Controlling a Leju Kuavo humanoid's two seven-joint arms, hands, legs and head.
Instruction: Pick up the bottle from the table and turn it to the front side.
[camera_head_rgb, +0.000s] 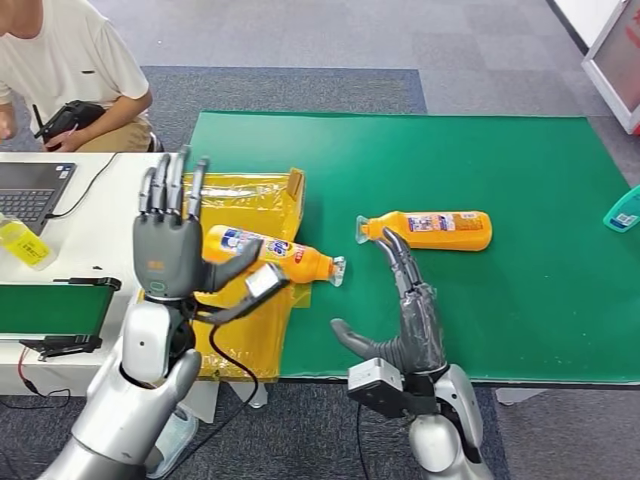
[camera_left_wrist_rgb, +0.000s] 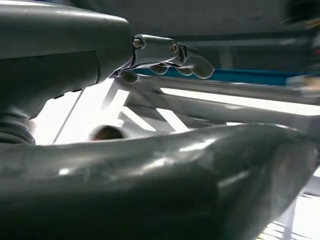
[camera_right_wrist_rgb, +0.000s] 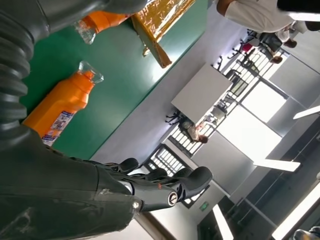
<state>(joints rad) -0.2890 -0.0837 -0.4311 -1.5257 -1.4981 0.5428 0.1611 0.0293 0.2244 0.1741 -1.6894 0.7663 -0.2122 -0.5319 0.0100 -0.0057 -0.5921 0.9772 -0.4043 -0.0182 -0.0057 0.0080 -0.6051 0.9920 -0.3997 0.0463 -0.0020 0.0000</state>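
Note:
Two orange bottles lie on their sides. One bottle (camera_head_rgb: 438, 230) (camera_right_wrist_rgb: 60, 102) rests on the green mat (camera_head_rgb: 490, 300), its clear cap pointing left. My right hand (camera_head_rgb: 407, 300) is open just in front of that cap, fingers (camera_right_wrist_rgb: 162, 185) stretched toward it and thumb spread, not touching it. The second bottle (camera_head_rgb: 279, 256) (camera_right_wrist_rgb: 100, 20) lies across a yellow foil-wrapped box (camera_head_rgb: 256, 200) at the mat's left edge. My left hand (camera_head_rgb: 167, 235) is raised in front of it, open, fingers (camera_left_wrist_rgb: 170, 52) upright, thumb reaching across the bottle's body with nothing held.
A person in a white shirt (camera_head_rgb: 68, 60) sits at the back left holding a controller. On the white side table (camera_head_rgb: 106, 230) stand a laptop (camera_head_rgb: 30, 190) and a green tray (camera_head_rgb: 53, 305). A teal object (camera_head_rgb: 625, 210) lies at the mat's right edge.

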